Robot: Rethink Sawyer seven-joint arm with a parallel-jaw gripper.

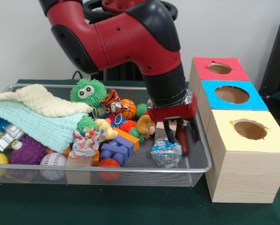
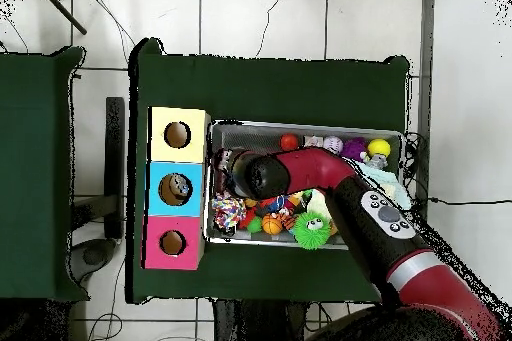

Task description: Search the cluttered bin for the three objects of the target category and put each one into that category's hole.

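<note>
So far: none of the sorting can be confirmed; the bin (image 1: 203, 161) is crowded with toys and cloths, and the yellow hole (image 1: 250, 129) and red hole (image 1: 219, 68) show nothing inside in the front view.
Blue hole: in the overhead view, the blue hole (image 2: 177, 188) at the left of the frame seems to hold something dark and mottled; I cannot tell what it is, so one item may already be in.
Target category: not stated by anything visible, so which three objects count is a judgement; I cannot name them.
Gripper: the gripper (image 1: 177, 136) sits low over the right end of the bin, centre-right of the front view, nearest the box row.
Fingers: spread apart and empty, one either side of a dark reddish-brown handle-like object (image 1: 183, 140); whether they touch it I cannot tell.
Candidate object: that reddish object stands roughly upright, just beside a pale wooden block (image 1: 161, 132) and just right of a crumpled clear plastic wrapper (image 1: 165, 153).
Look: glossy, narrow, rounded at its lower end; probably rigid.
Left to do: probably all or most of the three drops, starting with closing on a pick.
Clutter: green fuzzy ball (image 1: 87, 91), baseball (image 1: 53, 166), blue bricks (image 1: 114, 150), mint towel (image 1: 32, 124) at left.
</note>
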